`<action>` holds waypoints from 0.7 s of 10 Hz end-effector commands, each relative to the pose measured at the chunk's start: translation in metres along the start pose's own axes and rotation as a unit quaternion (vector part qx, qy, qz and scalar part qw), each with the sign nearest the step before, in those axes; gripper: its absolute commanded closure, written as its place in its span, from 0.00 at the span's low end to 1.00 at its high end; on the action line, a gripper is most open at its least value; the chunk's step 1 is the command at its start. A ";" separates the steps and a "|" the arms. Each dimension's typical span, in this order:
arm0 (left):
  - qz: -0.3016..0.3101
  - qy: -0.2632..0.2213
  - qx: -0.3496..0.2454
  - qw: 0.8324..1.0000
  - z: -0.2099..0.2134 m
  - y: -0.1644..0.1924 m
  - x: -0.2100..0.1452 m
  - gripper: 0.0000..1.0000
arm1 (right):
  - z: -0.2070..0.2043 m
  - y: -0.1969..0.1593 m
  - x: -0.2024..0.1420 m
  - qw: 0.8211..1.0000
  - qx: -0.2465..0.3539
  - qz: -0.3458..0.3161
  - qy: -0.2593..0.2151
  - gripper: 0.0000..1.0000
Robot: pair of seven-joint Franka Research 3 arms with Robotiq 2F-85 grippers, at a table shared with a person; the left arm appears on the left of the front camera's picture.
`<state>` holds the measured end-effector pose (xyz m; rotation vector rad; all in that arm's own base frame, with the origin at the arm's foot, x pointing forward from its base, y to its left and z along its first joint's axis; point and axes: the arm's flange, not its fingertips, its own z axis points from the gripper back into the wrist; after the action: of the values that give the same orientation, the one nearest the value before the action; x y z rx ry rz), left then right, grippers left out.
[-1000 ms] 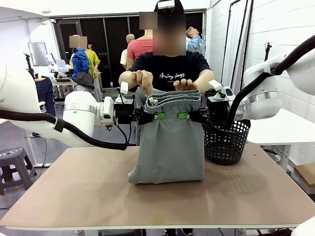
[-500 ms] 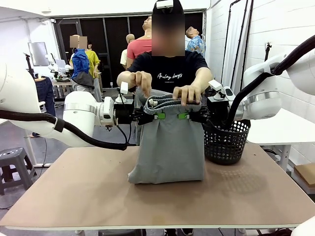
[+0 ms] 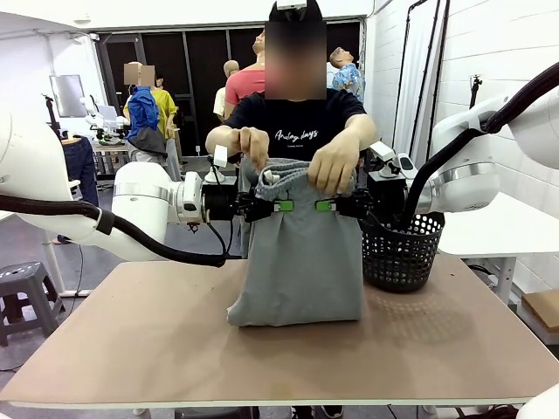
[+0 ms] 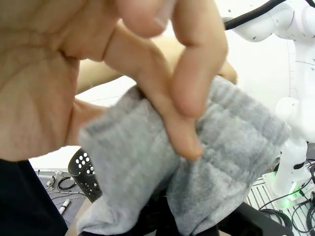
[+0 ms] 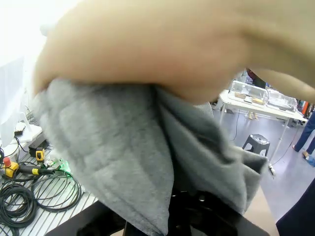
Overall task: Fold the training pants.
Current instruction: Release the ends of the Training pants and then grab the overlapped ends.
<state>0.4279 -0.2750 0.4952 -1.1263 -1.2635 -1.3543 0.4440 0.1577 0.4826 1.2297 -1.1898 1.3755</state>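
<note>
Both arms wear glossy white, rounded shells: my left arm and my right arm. A thick black hose trails along the left one, and a second black hose loops over the right. Each wrist ends in black hardware. The left gripper and the right gripper both carry bright green pads. A small white camera box sits on my left wrist. The person opposite me wears a black short-sleeved T-shirt with white script across the chest, and a black cap.
</note>
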 end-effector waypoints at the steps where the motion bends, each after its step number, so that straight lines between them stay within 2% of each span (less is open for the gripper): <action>1: 0.001 -0.001 0.001 1.000 0.000 0.000 0.002 1.00 | -0.001 0.001 0.000 1.000 0.003 0.004 -0.004 1.00; 7: 0.001 -0.001 0.001 1.000 0.000 0.000 0.002 1.00 | -0.001 0.001 0.000 1.000 0.003 0.004 -0.004 1.00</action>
<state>0.4277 -0.2751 0.4957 -1.1270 -1.2643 -1.3553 0.4440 0.1576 0.4826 1.2298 -1.1899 1.3754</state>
